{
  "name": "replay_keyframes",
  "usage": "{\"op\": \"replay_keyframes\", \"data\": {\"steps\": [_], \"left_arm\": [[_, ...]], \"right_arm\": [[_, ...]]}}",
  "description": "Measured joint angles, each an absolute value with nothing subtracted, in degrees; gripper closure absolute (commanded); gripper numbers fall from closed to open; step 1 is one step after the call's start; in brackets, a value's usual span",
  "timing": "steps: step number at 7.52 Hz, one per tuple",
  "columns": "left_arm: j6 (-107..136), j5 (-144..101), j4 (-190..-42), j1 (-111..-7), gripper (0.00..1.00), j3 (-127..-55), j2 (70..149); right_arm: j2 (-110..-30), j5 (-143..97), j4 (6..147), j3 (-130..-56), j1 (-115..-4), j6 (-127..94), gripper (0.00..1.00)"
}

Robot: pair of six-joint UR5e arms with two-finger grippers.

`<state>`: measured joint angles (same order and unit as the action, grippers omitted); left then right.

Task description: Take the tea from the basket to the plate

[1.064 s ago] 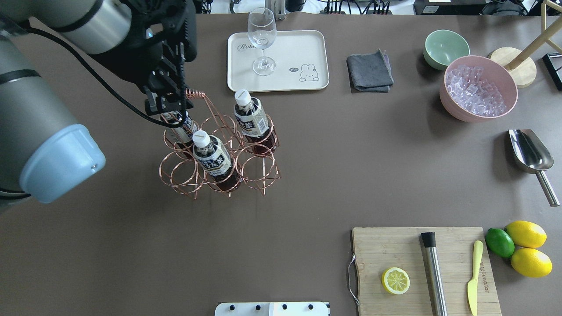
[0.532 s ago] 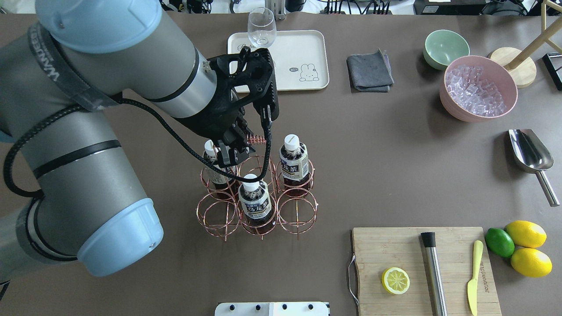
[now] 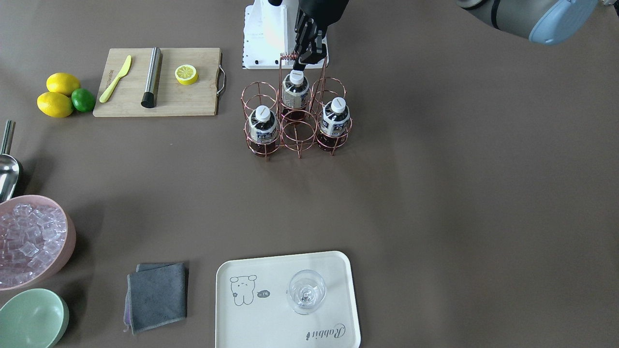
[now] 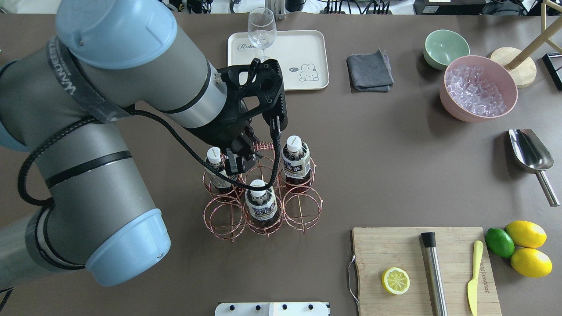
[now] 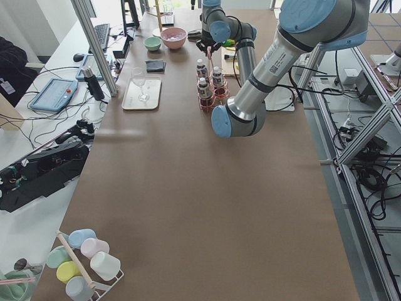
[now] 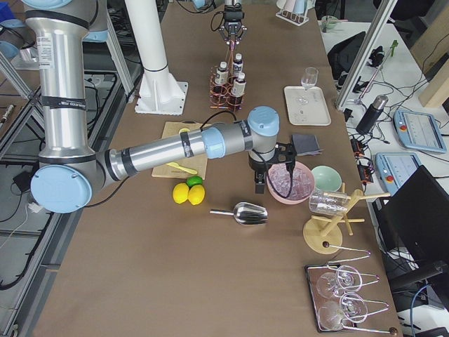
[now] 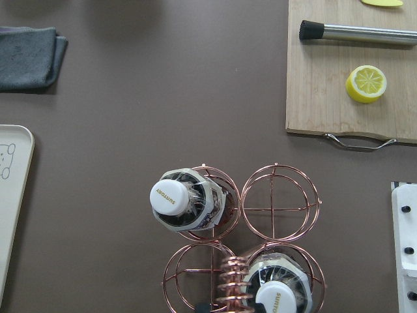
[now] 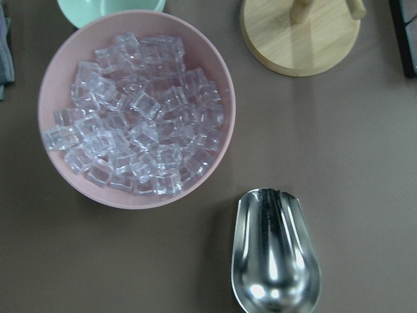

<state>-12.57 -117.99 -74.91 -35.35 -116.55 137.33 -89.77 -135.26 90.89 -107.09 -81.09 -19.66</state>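
Note:
The copper wire basket (image 4: pixel 222 216) holds three tea bottles in the overhead view: one (image 4: pixel 295 160) at right, one (image 4: pixel 261 202) in front, one (image 4: pixel 214 154) partly under my wrist. My left gripper (image 4: pixel 239 159) is shut on the basket's twisted handle (image 4: pixel 261 145), as the front-facing view also shows (image 3: pixel 305 53). The left wrist view looks down on two caps (image 7: pixel 171 195) and an empty ring (image 7: pixel 280 208). The cream plate (image 4: pixel 303 48) lies at the far side. My right gripper (image 6: pixel 270 172) hangs over the pink bowl; it is open.
A wine glass (image 4: pixel 262 33) stands on the plate. To the right are a grey cloth (image 4: pixel 369 71), a green bowl (image 4: pixel 445 48), a pink bowl of ice (image 4: pixel 478 87) and a metal scoop (image 4: pixel 531 153). A cutting board (image 4: pixel 421 267) with a lemon half sits near right.
My left arm has carried the basket with its three bottles from the left of the table toward the middle and nearer the robot. In the last half second it shifted slightly right.

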Motion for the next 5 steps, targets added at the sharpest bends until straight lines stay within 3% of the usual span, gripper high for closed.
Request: {"op": "replay_keyframes", "data": {"steps": [5], "left_arm": [[-12.5,-118.4,-75.0,-35.7,1.00,-116.8,137.0]], "right_arm": [[-72.6,-135.2,93.0,-106.5,-62.7,-53.1,0.01]]}}
